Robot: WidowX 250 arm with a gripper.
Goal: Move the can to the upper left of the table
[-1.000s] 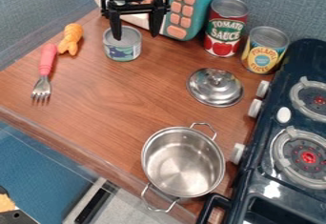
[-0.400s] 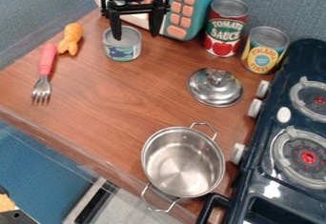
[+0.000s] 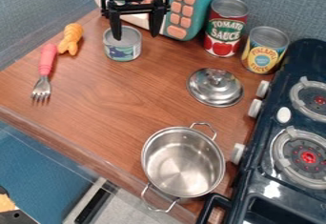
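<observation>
The black gripper point(image 3: 136, 33) hangs at the upper left of the table point(image 3: 102, 99), its two fingers spread apart with nothing held between them. Below it a small can point(image 3: 122, 51) with a blue-green fish label stands upright; the left finger overlaps the can's top in the view, and the right finger shows to the right of it. Whether the left finger touches the can, I cannot tell. A tall red can point(image 3: 225, 30) and a yellow can point(image 3: 264, 50) stand upright at the upper right.
Behind the gripper stands a teal toy microwave point(image 3: 191, 8). An orange toy carrot point(image 3: 70, 39) and a pink-handled fork point(image 3: 45, 73) lie left of the small can. A metal lid point(image 3: 215, 87) and a pot point(image 3: 183, 162) are right of centre, beside the dark stove point(image 3: 286, 137).
</observation>
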